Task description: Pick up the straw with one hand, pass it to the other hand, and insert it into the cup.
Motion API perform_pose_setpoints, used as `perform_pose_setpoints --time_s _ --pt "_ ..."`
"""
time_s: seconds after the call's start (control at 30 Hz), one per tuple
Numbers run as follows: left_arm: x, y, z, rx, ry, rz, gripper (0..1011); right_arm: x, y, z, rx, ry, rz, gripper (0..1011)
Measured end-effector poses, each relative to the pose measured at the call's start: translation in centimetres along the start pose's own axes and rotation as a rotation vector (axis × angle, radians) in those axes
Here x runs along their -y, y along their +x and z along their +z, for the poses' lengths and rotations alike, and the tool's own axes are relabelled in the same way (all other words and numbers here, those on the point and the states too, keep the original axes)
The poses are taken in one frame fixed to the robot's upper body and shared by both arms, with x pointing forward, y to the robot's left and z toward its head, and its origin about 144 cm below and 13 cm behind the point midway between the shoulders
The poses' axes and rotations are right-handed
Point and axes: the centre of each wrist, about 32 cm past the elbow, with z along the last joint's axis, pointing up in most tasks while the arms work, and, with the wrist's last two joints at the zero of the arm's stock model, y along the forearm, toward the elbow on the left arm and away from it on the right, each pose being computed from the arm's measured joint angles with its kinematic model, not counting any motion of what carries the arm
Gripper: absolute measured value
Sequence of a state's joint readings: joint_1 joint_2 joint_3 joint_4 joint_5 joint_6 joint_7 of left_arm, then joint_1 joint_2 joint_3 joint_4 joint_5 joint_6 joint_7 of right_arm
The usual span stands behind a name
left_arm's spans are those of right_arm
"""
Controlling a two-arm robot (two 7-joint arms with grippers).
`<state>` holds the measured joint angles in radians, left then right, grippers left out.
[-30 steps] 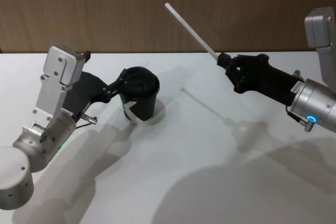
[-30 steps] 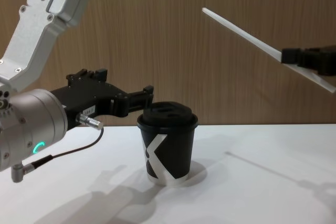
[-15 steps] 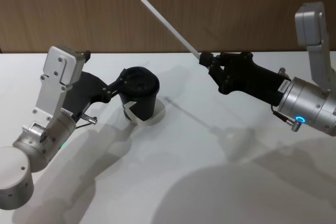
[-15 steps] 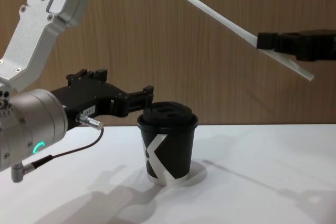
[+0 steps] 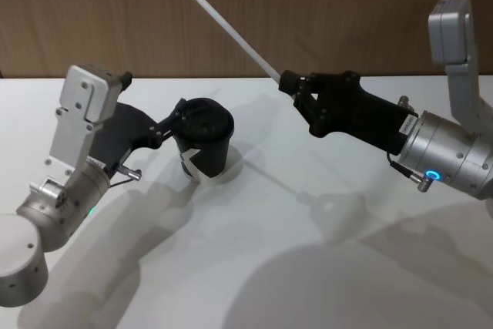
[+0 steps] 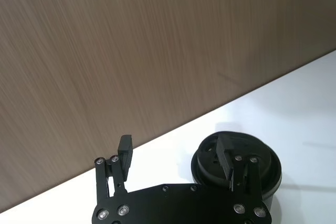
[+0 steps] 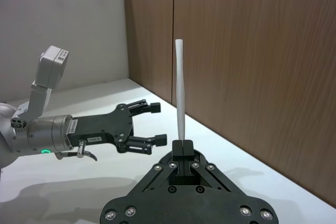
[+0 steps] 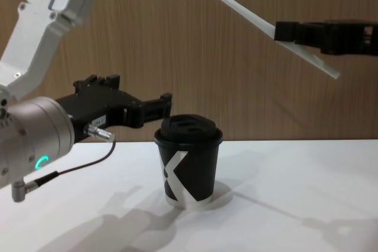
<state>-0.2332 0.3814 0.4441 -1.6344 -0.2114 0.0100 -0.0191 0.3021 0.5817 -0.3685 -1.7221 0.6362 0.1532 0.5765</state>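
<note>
Now the right end effector point(image 5: 286, 81) clamps the straw point(image 5: 235, 34) low, likely leaving length for insertion; the left end effector point(image 5: 171, 119), spread apart, has the cup point(image 5: 208, 152) at its tips.

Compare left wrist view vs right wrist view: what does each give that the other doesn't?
Left wrist view adds: the cup with its domed lid, and one finger of the left gripper overlapping that lid.
Right wrist view adds: the straw clamped in the right gripper.
Both: the left gripper with its fingers open, the wood wall and the white table.
</note>
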Motion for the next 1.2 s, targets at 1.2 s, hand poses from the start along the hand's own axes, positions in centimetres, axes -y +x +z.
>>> perform_pose_setpoints --time_s 1.2 --pt "-2.2 2.3 4.5 -0.46 -0.153 -0.224 1003 -0.3 -0.4 0.2 0.002 0.015 0.014 0"
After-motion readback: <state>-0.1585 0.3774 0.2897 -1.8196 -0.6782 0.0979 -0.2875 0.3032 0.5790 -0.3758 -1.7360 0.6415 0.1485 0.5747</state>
